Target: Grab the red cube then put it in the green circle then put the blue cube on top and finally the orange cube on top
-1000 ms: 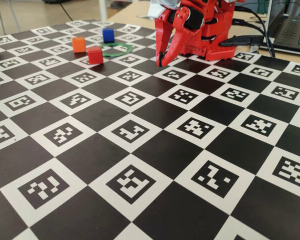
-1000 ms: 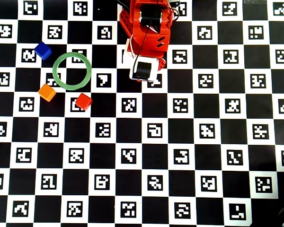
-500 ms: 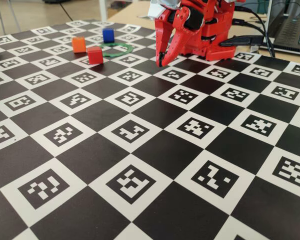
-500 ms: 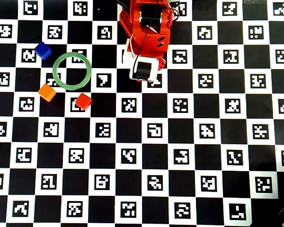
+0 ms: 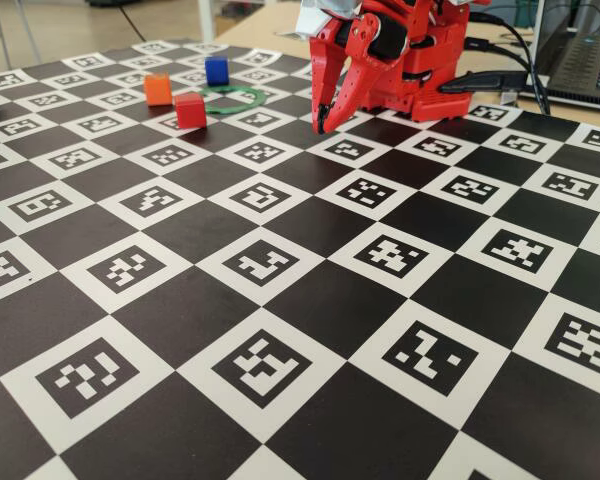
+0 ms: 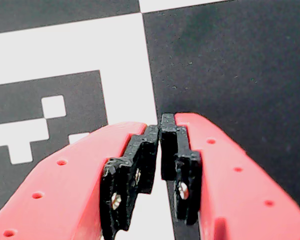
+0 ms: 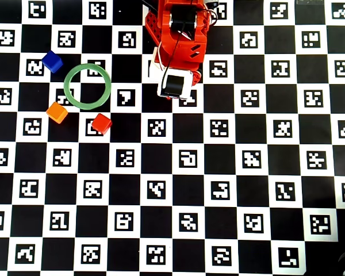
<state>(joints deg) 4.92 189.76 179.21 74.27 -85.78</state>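
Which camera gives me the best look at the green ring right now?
The overhead view: the green ring shows as a full circle with an empty centre, and the blue cube, orange cube and red cube all sit outside it. The fixed view shows it far off and flattened. The wrist view misses it.

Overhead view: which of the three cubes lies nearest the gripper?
The red cube, just below and right of the green circle. The orange cube and blue cube sit farther left.
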